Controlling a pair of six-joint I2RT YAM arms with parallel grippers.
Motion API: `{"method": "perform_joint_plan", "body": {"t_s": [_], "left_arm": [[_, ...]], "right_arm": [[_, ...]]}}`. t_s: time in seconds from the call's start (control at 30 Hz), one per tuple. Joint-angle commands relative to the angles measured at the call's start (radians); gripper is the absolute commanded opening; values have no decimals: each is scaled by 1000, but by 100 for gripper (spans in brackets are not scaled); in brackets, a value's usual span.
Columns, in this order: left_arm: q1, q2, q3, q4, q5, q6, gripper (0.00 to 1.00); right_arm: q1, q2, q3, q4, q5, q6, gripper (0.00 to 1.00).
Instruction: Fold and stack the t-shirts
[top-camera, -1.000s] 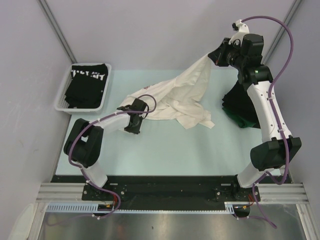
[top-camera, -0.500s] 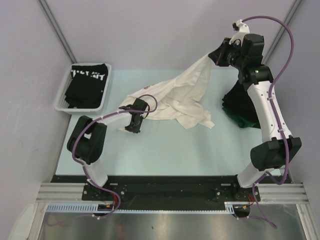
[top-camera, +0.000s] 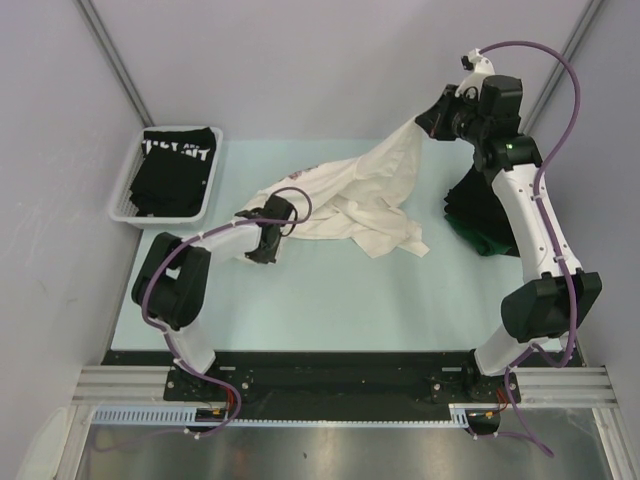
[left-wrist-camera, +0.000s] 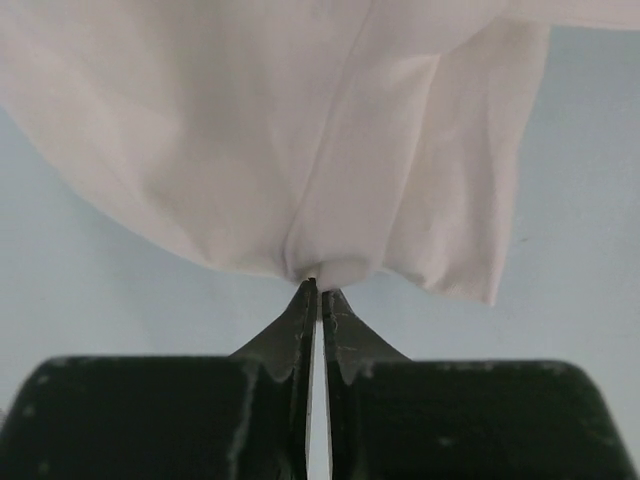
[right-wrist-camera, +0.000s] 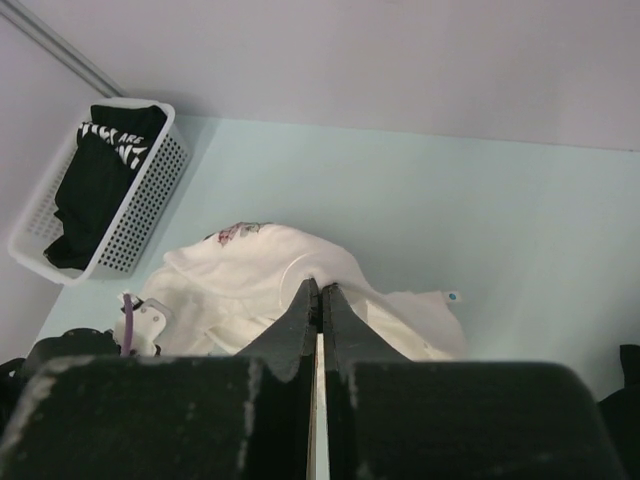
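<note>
Right end effector (right-wrist-camera: 320, 287), fingers pressed together, is gripping an edge of the white t-shirt (top-camera: 370, 190) and holding it high over the counter (top-camera: 330, 290). Left end effector (left-wrist-camera: 320, 285), equally closed, is pinching a low fold. Likely purpose: spreading the garment before laying it flat.

Only readable-ish text: white block lettering on the black t-shirt (top-camera: 178, 150) lying in the basket (top-camera: 125, 210). Two lines of capitals. From the right wrist view a fragment looks like "ARE" on the upper line, and the rest is too small and creased to read. The white t-shirt (top-camera: 345, 195) shows a small pinkish print patch near its upper left fold – no letters legible there. No labels, brands or numbers can be made out on the arms, frame or table.
</note>
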Motion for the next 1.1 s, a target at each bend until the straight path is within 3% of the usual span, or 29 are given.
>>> {"method": "perform_joint_plan", "body": {"t_s": [0.0, 0.1, 0.37, 0.5, 0.67, 0.87, 1.07], "left_arm": [[7, -76, 58, -27, -37, -4, 6], [7, -93, 84, -37, -34, -4, 1], [32, -101, 227, -30, -66, 60, 0], [130, -33, 498, -62, -77, 55, 0], [300, 53, 845, -133, -84, 11, 0], [499, -1, 839, -110, 9, -122, 0], [576, -10, 905, -89, 126, -259, 0]], "right_arm": [[-5, -51, -14, 54, -10, 10, 0], [-5, -56, -23, 55, -9, 10, 0], [-5, -45, -31, 60, 35, 0, 0], [-8, 30, 90, 40, 104, -33, 0], [-16, 160, 374, 12, 235, -79, 0], [-63, 223, 503, -9, 434, -132, 0], [-89, 228, 509, 12, 500, -168, 0]]}}
